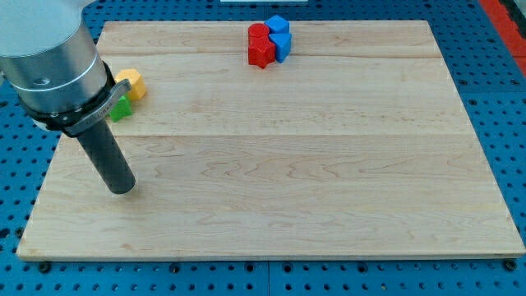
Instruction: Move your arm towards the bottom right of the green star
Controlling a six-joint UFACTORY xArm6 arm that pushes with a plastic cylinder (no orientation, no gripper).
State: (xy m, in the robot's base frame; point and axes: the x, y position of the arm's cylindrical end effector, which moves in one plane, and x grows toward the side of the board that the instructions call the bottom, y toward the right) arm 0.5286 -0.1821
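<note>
Camera view, single frame. Your landmark is the wooden board; everything below is placed against it.

Green block: sits near the board's left edge, upper part, partly hidden behind the arm's grey housing. Much of it shows, with points that fit the star shape. A yellow block lies just beside it, toward the board's top; whether the two touch cannot be told.

My tip: rests on the board close to its left edge, below the green block in the view, apart from it. No gripper is fitted: the arm ends in a plain rod, so there is nothing to open or close and nothing held.

Other items: two red blocks and two blue blocks bunched at the board's top edge, well apart from the tip.

Handling judgement: the green block looks small, rigid and light, and would likely slide easily on smooth wood. You cannot grip it; only side contact is possible. The task wants an approach, not a push, so stop short of its lower-right side.

Risk: a nudge would displace it, perhaps into the yellow block.
</note>
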